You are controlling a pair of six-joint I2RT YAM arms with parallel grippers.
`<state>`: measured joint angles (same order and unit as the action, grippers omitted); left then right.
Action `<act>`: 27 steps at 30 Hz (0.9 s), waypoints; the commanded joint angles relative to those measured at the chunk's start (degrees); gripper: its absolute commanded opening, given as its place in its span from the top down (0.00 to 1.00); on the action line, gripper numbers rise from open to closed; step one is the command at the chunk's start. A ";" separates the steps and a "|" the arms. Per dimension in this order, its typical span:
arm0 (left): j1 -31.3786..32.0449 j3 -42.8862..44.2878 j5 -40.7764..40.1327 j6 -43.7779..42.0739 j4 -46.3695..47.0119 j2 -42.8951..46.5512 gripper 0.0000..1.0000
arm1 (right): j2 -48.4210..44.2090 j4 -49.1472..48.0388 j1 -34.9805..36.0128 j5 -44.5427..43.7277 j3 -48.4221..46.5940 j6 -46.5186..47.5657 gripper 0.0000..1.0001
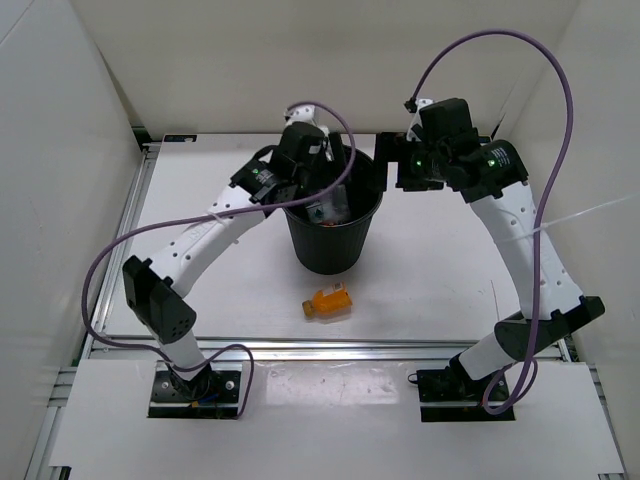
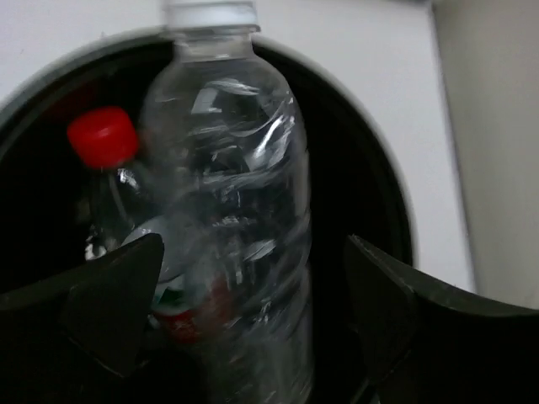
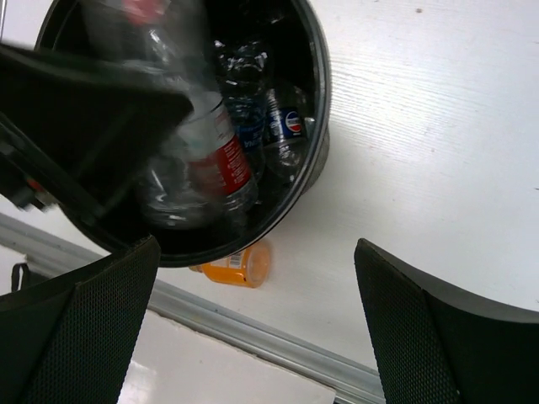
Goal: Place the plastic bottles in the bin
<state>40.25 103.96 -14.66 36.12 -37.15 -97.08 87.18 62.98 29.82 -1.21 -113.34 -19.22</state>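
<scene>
One orange bottle (image 1: 328,301) beside bin (image 1: 325,252), left gripper (image 2: 253,261) apart, right gripper (image 3: 255,251) apart

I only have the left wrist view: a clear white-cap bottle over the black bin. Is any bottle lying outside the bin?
Observer: Yes, the orange bottle lies on its side on the table, on the near side of the bin, apart from it.
Operator: And the right gripper?
Observer: The right gripper hangs open beside the bin's rim, holding nothing.
Operator: What else is inside?
Observer: The right wrist view shows a blue-label bottle in there.
</scene>
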 commanded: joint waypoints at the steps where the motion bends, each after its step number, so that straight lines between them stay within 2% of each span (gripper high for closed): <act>1: 1.23 -0.08 -2.48 -1.67 -1.26 4.00 0.00 | -2.54 -1.02 -1.78 -2.83 0.05 -0.72 0.00; 6: 1.23 9.58 -10.37 -4.03 -4.87 5.83 0.00 | -4.47 -1.02 -3.72 -1.08 1.62 -1.26 0.00; 7: 1.23 10.29 -13.00 -4.56 -4.87 8.37 0.00 | -5.17 -1.71 -3.72 0.32 2.15 0.05 0.00; 8: 1.23 9.43 -20.43 -3.96 -4.87 10.05 0.00 | -5.17 -1.72 -3.72 2.25 2.68 0.06 0.00; 11: 0.10 0.84 -35.47 3.33 -4.87 19.88 0.00 | -6.67 -4.52 -3.72 13.31 0.59 3.99 0.00; 12: -1.04 -7.90 -36.40 4.56 -4.87 22.78 0.00 | -6.67 -5.40 -3.02 16.47 -0.47 5.15 0.00; 13: -4.53 -12.34 -36.41 7.27 -5.47 28.20 0.00 | -6.67 -5.93 -2.32 20.42 -1.78 6.20 0.00; 14: -6.22 -16.56 -34.06 8.95 -6.53 30.78 0.00 | -5.71 -6.46 -0.83 28.73 -3.89 7.17 0.00; 15: -7.71 -23.47 -34.04 11.23 -8.62 33.16 0.00 | -5.18 -6.47 1.01 30.99 -3.91 8.40 0.00; 16: -9.12 -26.24 -34.04 19.26 -11.86 35.27 0.00 | -3.78 -6.47 3.90 31.01 -4.60 9.72 0.00; 17: -12.09 -28.96 -34.04 24.39 -20.25 39.03 0.00 | -2.99 -5.16 11.50 29.35 -4.61 11.47 0.00; 19: -14.92 -36.96 -33.43 34.06 -27.69 42.92 0.00 | -0.18 -3.75 19.62 21.74 -2.60 15.51 0.00; 20: -16.68 -39.95 -32.90 37.93 -29.20 47.29 0.00 | 0.44 -3.74 26.71 20.04 -0.59 17.01 0.00; 24: -18.36 -53.48 -25.79 42.44 -30.96 56.90 0.00 | 3.08 -4.35 37.66 3.62 11.27 21.51 0.00; 26: -18.36 -55.70 -24.29 46.82 -32.28 59.80 0.00 | 4.75 -4.36 41.44 -0.35 20.93 25.52 0.00; 27: -18.36 -57.54 -23.50 47.81 -32.29 60.42 0.00 | 4.76 -5.49 43.20 -9.85 24.36 25.55 0.00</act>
<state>22.24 48.16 -41.25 74.46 -66.06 -40.47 90.85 56.10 70.08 6.46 -95.88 0.19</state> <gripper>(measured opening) 1.000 0.998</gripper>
